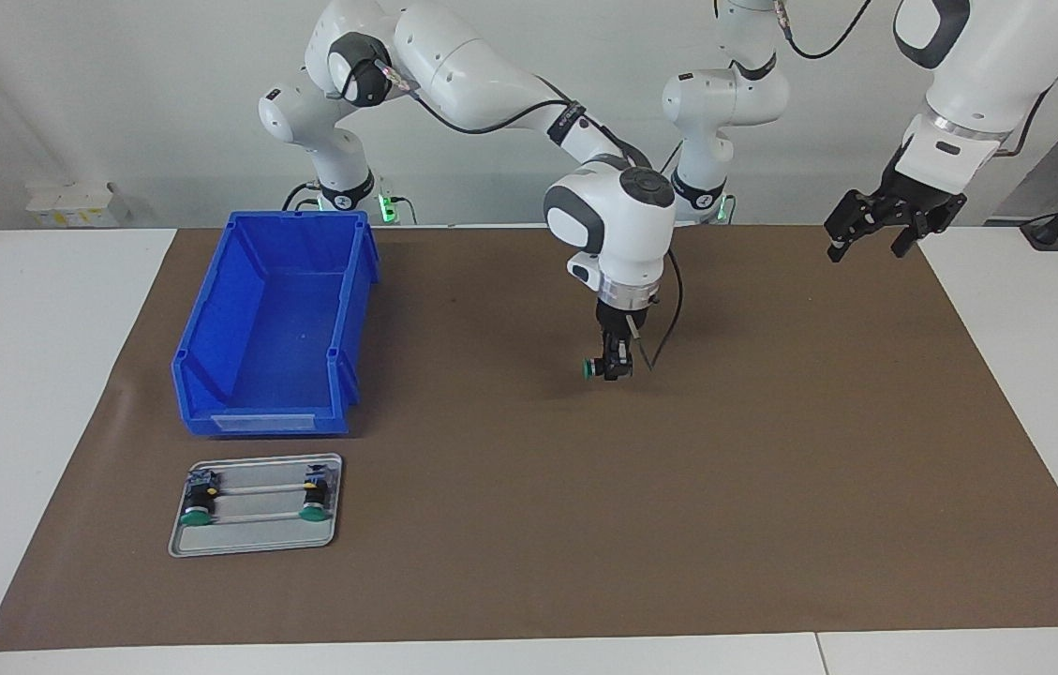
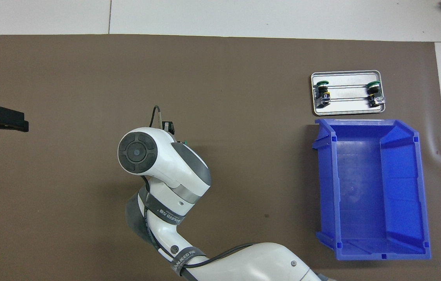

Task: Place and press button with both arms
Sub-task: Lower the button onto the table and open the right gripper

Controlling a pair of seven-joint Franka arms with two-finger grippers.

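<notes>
The left gripper (image 1: 877, 234) hangs wide open, holding nothing, over the brown mat (image 1: 772, 487) at the left arm's end, waiting. Over the mat's middle the right gripper (image 1: 616, 367) points down, clamped on the button (image 1: 596, 367) — green cap sideways, just above the mat. Toward the right arm's end, the blue bin (image 1: 275, 328) sits nearer the robots than the metal tray (image 1: 257, 539) — two more buttons (image 1: 199, 511) lie in the tray.

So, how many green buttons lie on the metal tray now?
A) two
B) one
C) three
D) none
A: the tray holds two buttons, one at each end, while a third button is in the right pincer over the mat's middle.
</notes>
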